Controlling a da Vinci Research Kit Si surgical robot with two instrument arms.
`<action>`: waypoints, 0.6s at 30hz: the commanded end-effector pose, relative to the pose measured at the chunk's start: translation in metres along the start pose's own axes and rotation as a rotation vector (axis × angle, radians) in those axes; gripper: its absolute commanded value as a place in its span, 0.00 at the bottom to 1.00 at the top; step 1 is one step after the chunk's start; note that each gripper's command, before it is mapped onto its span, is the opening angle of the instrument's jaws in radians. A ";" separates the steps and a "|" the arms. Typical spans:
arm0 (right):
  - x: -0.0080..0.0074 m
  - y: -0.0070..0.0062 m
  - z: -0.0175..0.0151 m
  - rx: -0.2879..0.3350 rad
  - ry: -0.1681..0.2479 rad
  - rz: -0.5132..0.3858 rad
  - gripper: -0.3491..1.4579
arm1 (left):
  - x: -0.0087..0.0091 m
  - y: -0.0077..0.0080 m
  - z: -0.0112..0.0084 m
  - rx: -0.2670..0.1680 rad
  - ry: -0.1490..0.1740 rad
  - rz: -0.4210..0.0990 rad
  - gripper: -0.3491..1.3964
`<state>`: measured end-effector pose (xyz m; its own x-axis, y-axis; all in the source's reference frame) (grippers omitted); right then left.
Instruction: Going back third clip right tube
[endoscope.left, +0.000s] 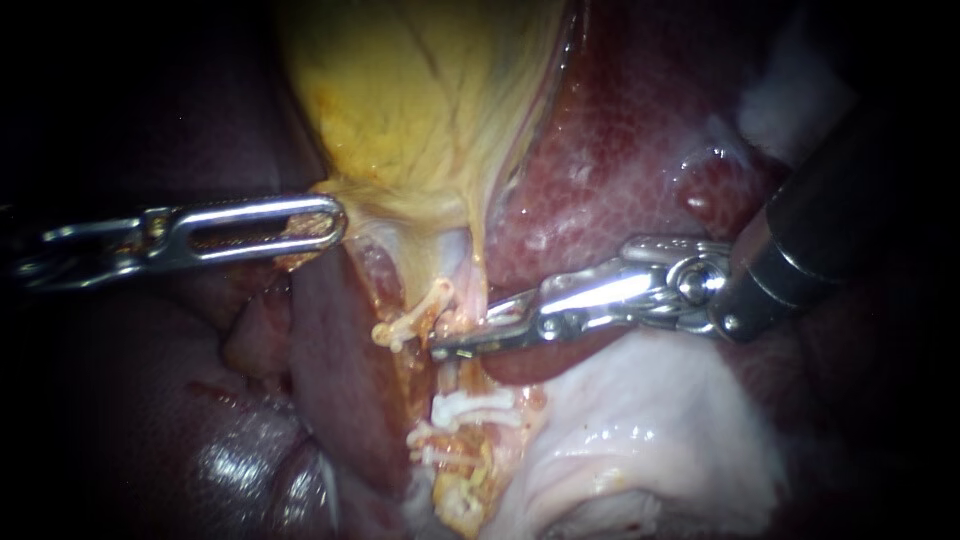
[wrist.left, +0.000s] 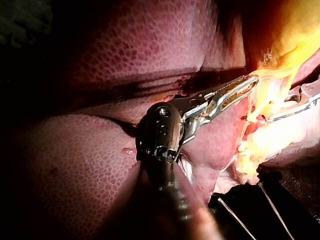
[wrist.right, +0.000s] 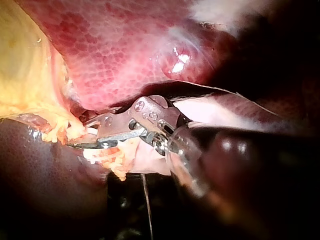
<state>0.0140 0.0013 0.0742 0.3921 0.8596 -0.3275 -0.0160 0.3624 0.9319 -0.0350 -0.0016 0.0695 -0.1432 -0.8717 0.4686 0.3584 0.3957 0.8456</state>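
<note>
End effector of my left instrument is clenched on the gallbladder at its narrow lower end, with yellow tissue caught between the two slotted halves; the left wrist view shows the same bite from the side. End effector of my right instrument is released: a thin gap shows between its slim halves in the endoscope and right wrist views, and the tube below the gallbladder sits in that gap. Largest around the gallbladder is the liver, dark red and mottled, lying against the gallbladder on the side my right instrument enters from, with another dark lobe on my left instrument's side. Further from the gallbladder, past the liver's edge, a mass of pale tissue spreads under my right shaft. From the gallbladder's narrow end a yellowish tube runs away toward that pale tissue. White clips cross it: a tilted clip just beneath the gallbladder's neck, a second clip further from the gallbladder, and a third clip furthest of all. My right jaws reach across the tube, one half on each side of it, between the tilted clip and the second clip and nearer the tilted one; I cannot tell whether they touch it.
</note>
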 end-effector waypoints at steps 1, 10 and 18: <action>0.0000 -0.0001 0.0000 0.001 0.000 0.000 0.00 | 0.0000 0.0000 0.0000 0.001 0.000 0.000 0.00; -0.0016 -0.0002 0.0008 -0.031 -0.005 -0.092 0.44 | 0.0000 0.0000 -0.0001 0.001 0.000 0.000 0.00; -0.0010 0.0000 0.0008 -0.142 0.053 -0.184 0.52 | 0.0000 0.0000 -0.0002 0.002 0.001 0.000 0.00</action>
<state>0.0143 0.0002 0.0747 0.3517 0.7844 -0.5110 -0.0789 0.5687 0.8187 -0.0348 -0.0017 0.0694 -0.1425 -0.8719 0.4685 0.3574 0.3961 0.8458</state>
